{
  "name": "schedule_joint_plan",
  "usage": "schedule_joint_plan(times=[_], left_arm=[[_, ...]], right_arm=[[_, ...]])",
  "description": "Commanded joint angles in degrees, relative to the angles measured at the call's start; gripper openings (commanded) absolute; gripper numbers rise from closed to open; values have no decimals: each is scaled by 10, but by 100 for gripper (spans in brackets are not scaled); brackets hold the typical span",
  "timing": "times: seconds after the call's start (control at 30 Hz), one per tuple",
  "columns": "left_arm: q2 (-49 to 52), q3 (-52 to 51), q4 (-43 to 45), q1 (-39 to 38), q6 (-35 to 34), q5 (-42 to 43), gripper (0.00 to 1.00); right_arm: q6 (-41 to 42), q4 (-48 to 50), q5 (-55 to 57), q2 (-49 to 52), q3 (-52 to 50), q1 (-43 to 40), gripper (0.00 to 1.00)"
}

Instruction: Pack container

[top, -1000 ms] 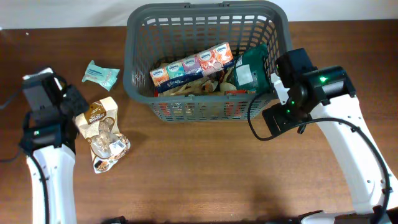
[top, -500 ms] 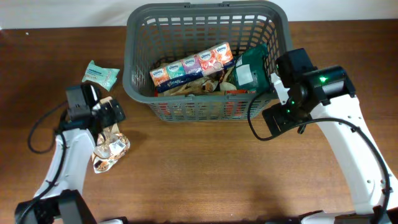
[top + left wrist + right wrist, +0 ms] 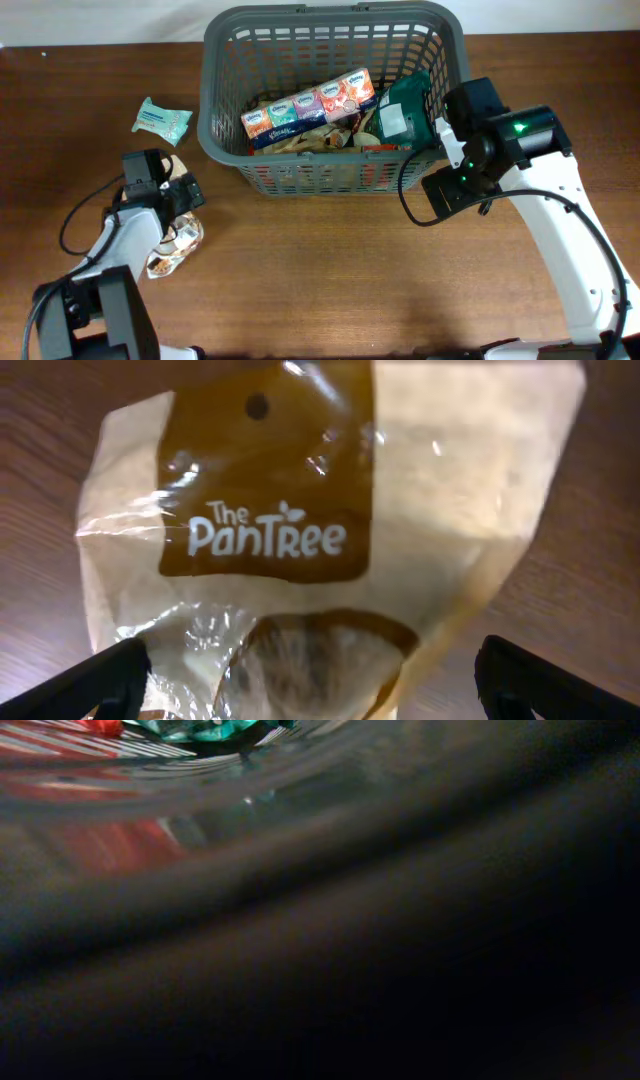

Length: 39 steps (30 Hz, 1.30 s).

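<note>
Jaws spread wide and empty, left gripper (image 3: 315, 672) straddles the tan-and-brown plastic snack pouch (image 3: 330, 480), poised to grab it for the dark grey lattice basket (image 3: 330, 12); right gripper (image 3: 445, 140) still by the basket, its jaws unreadable.

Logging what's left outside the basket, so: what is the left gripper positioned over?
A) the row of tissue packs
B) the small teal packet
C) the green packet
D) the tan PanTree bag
D: the left wrist view shows the tan PanTree bag filling the frame under the left gripper, whose jaws stand open either side of it.
</note>
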Motion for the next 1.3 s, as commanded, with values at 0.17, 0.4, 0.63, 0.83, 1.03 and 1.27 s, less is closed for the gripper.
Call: schedule_joint_plan(times=[0.17, 0.4, 0.63, 0.83, 1.03, 1.27], left_arm=[[70, -8, 4, 1, -8, 2, 99], [129, -8, 5, 1, -8, 3, 100], [170, 5, 4, 1, -7, 4, 82], [197, 9, 6, 1, -7, -2, 64], [215, 13, 6, 1, -7, -2, 45], [216, 15, 1, 1, -7, 0, 2]], right_arm=[[20, -13, 16, 18, -11, -9, 99], [20, -13, 16, 18, -11, -9, 99], [20, -13, 16, 18, -11, -9, 99], [20, -13, 16, 18, -11, -9, 99], [20, -13, 16, 18, -11, -9, 99], [20, -13, 16, 18, -11, -9, 99]])
